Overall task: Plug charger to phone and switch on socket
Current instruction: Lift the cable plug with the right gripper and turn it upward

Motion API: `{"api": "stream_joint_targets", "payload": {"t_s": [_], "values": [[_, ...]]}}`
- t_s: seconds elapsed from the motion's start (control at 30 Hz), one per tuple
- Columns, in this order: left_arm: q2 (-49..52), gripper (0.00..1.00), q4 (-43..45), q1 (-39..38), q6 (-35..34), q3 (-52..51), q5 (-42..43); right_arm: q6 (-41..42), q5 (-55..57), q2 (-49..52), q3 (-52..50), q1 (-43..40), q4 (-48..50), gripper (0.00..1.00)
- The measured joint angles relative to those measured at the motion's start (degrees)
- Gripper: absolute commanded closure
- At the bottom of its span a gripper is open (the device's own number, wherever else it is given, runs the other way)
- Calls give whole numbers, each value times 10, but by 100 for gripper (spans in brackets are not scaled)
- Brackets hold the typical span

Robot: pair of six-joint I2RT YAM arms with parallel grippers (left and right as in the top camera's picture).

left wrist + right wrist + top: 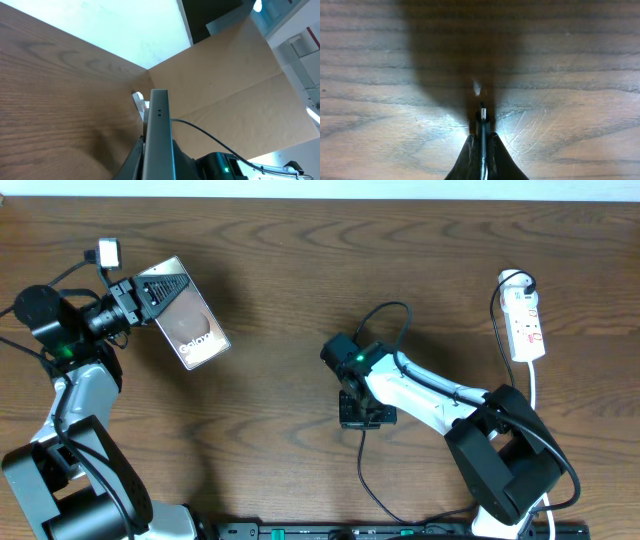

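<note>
Gripping the phone (185, 315) at ten o'clock in left gripper (135, 298), pinching the charger (482, 114) tip in right gripper (481, 136) — might twist in that tiny pinch, miss the hole, bend.

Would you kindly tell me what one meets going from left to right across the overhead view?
The left hand, the phone it grips, the right hand shut on the charger, the socket.
</note>
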Motion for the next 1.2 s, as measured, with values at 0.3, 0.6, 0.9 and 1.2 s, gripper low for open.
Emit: {"api": "stream_joint_targets", "payload": {"t_s": [0.3,0.6,0.9,1.2], "values": [[0,93,0,0,0,0,0,0,-14,-1,-15,1,3,99],[0,92,-1,0,0,0,0,-9,-44,6,-11,-6,-3,99],[0,92,-1,0,0,0,0,-81,-159,17,-3,-26,97,99],[0,93,-1,0,0,0,2,-242,-562,52,-4,-35,454,99]]}}
